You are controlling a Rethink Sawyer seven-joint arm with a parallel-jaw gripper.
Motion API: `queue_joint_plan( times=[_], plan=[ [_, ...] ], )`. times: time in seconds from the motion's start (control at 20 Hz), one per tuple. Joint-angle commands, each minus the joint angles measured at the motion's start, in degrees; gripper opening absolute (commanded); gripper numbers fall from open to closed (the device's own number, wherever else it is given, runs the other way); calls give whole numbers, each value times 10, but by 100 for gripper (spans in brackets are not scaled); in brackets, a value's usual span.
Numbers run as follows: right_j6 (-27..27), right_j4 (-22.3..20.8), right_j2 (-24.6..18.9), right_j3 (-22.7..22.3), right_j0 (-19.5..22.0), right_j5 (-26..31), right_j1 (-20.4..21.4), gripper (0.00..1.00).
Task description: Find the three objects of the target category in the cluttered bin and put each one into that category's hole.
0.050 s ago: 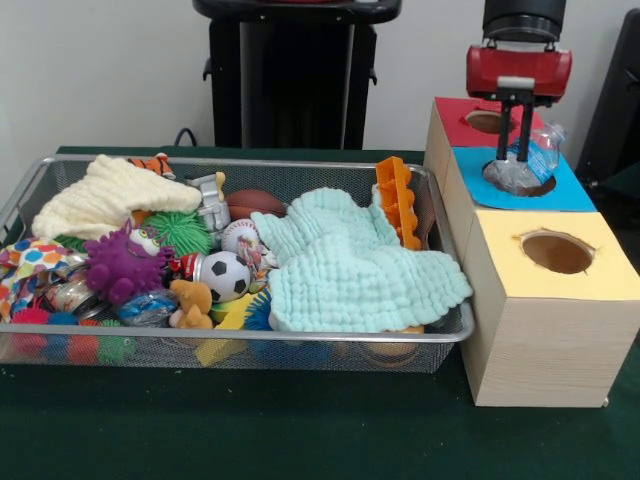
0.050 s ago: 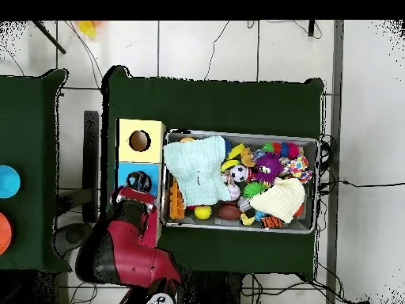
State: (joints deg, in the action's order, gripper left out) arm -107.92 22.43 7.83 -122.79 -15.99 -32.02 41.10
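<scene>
A crumpled clear plastic bottle (image 1: 535, 165) stands tilted in the hole of the blue-topped box (image 1: 575, 190), its upper end leaning right. My gripper (image 1: 515, 140) comes down onto it at a marked tilt, its two dark fingers (image 1: 503, 125) closed against the bottle's body. In the overhead view the gripper (image 2: 139, 184) sits over the blue box (image 2: 124, 169). A red-topped box (image 1: 455, 115) is behind and a yellow-topped box (image 1: 545, 300) with an empty round hole in front. The wire bin (image 1: 240, 338) to the left holds the clutter.
In the bin lie a mint cloth (image 1: 350, 265), a cream cloth (image 1: 110, 195), a purple spiky toy (image 1: 125, 262), a soccer ball (image 1: 225, 275), a football (image 1: 255, 203) and an orange plastic toy (image 1: 397, 200). The boxes stand directly against the bin's right end.
</scene>
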Motion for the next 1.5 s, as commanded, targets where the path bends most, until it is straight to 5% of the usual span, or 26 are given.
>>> queue_joint_plan(
  times=[0.05, 1.0, 1.5],
  plan=[
    [-87, 36, 8, 0, -5, 67, 20, 0],
    [-122, -18, -24, 16, 36, 19, -32, 0],
    [-128, 17, -29, 32, 12, 3, -62, 0]
  ],
)
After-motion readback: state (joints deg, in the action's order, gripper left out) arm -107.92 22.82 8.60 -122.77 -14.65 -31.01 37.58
